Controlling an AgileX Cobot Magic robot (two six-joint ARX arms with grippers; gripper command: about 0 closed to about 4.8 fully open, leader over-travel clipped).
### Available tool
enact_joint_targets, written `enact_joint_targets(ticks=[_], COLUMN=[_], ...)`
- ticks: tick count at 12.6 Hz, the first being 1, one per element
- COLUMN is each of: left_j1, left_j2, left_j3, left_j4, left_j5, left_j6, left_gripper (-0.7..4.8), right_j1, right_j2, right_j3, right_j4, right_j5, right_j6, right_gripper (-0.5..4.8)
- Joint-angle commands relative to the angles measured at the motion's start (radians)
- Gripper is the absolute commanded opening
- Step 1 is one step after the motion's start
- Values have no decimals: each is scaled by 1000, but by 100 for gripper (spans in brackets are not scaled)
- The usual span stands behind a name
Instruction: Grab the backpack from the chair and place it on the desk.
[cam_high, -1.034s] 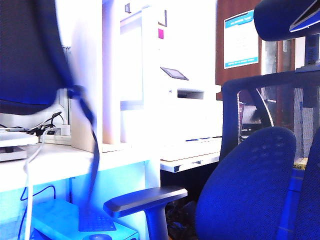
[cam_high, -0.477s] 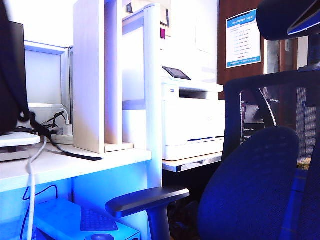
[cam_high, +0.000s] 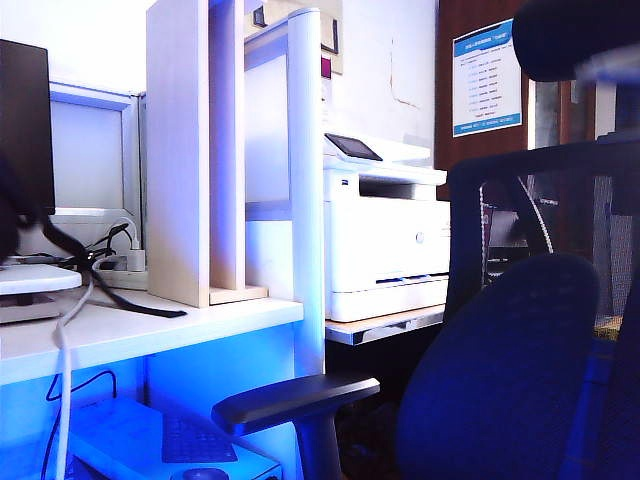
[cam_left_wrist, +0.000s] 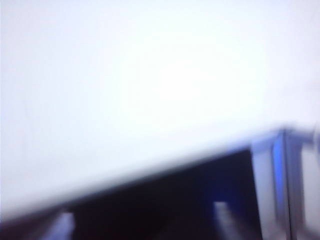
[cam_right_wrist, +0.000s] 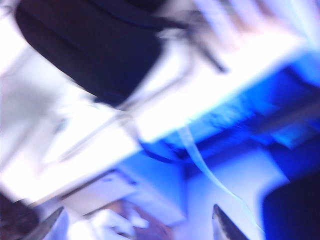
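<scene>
i see my left gripper (cam_left_wrist: 142, 225) and right gripper (cam_right_wrist: 135, 225) both spread wide and empty, the backpack (cam_right_wrist: 90, 50) lying on the desk (cam_right_wrist: 220, 85) beyond the right one.

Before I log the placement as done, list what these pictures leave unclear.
Backpack: the exterior view's left edge cuts it off; only a dark sliver shows, at the desk.
Left gripper: left wrist view motion-blurred; tips apart in front of a dark surface.
Right gripper: right wrist view blurred; open, clear of the backpack.
Exterior view shows neither gripper.

Left hand (cam_left_wrist: 142, 225) and right hand (cam_right_wrist: 135, 225), fingers apart (both blurred)
</scene>
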Motion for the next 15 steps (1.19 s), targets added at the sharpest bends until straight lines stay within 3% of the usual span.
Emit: enact_joint_targets(ticks=[1, 3, 5, 6, 9, 10, 11, 12, 14, 15], left_j1=[-1, -1, 0, -151, -268, -343, -497, -657, -694, -695], left_j2=[6, 6, 6, -93, -179, -232, -395, -606, -842, -1023], left_j3=[2, 2, 2, 3, 3, 2, 0, -84, -294, -508], left_j4=[10, 29, 19, 167, 131, 63, -276, -459, -491, -597], left_j5=[-77, -114, -96, 440, 467, 500, 445, 291, 227, 131], left_j6=[0, -10, -122, -429, -429, -399, -100, 54, 68, 109], left_gripper=[443, 475, 475, 477, 476, 476, 476, 475, 465, 461], right_j1=[0, 0, 0, -3, -8, -8, -9, -14, -73, -82], right_j2=[-2, -2, -2, -2, -2, -3, -3, -25, -82, -121], right_j3=[5, 5, 5, 4, 4, 4, 4, 5, 5, 5], right_j4=[143, 159, 158, 158, 159, 159, 159, 159, 135, 23], right_j5=[-16, -51, -83, 77, 134, 134, 137, 207, 230, 339], right_j6=[98, 111, 136, 40, 15, 0, -5, -48, -71, -250], right_gripper=[368, 368, 368, 368, 368, 368, 368, 368, 368, 368])
